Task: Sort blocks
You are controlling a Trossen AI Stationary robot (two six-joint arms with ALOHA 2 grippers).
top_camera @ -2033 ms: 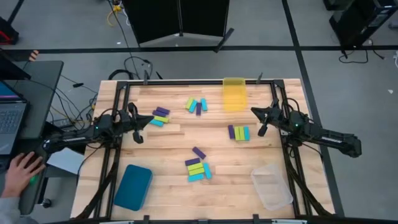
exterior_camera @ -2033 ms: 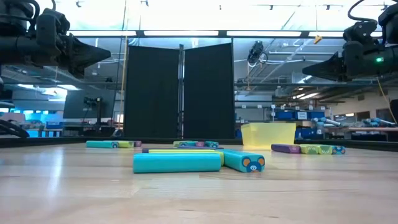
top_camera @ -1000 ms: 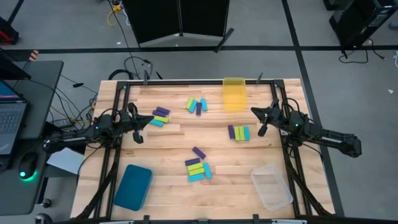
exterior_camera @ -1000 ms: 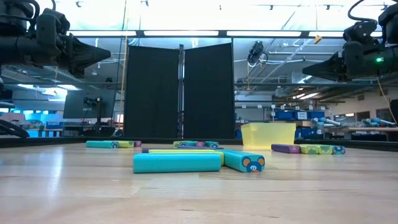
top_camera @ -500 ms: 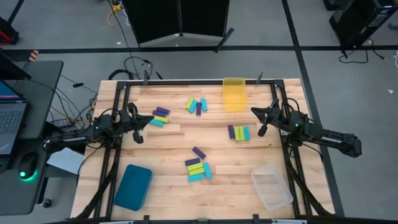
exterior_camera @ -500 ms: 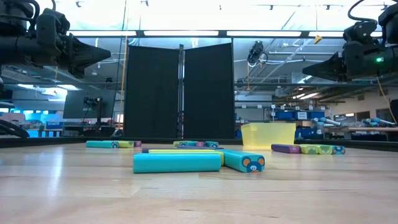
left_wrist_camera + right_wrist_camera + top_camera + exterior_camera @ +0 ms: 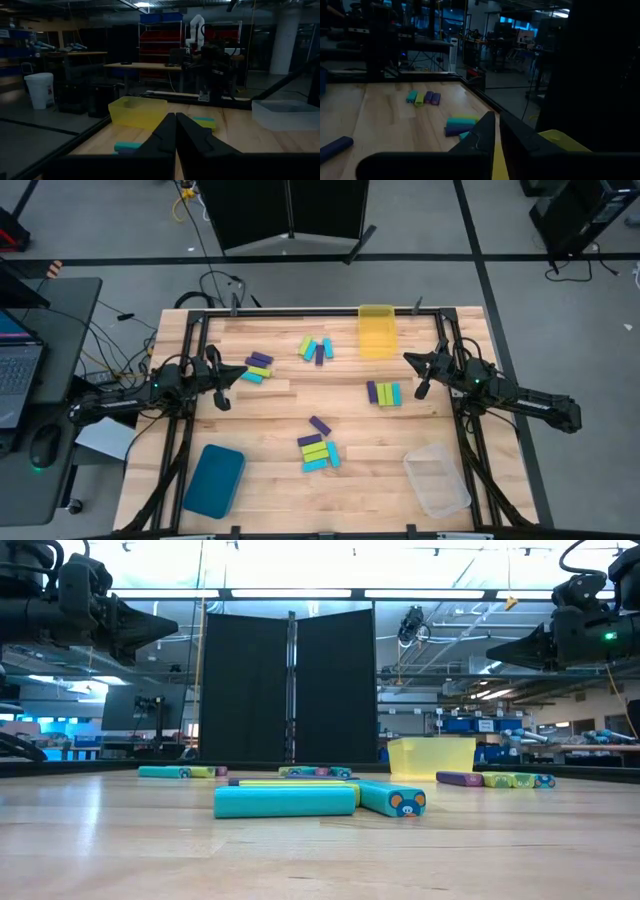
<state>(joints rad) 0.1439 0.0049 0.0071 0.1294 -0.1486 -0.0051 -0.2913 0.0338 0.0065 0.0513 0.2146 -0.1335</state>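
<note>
Blocks (image 7: 317,452) scattered in clusters near the yellow bin (image 7: 376,330), left claw (image 7: 243,372) narrow, empty, right claw (image 7: 407,360) narrow, empty, both raised above the counter (image 7: 280,415)

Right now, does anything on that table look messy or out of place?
Nothing is spilled or broken. The blocks lie in loose mixed-colour clusters, unsorted, and the yellow bin looks empty. Both the left gripper and right gripper hover shut, holding nothing.

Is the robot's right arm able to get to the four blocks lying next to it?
Probably yes. The right gripper hangs above the table just beside the row of four blocks, with nothing standing between them. Its fingers look shut, so they would have to open first.
</note>
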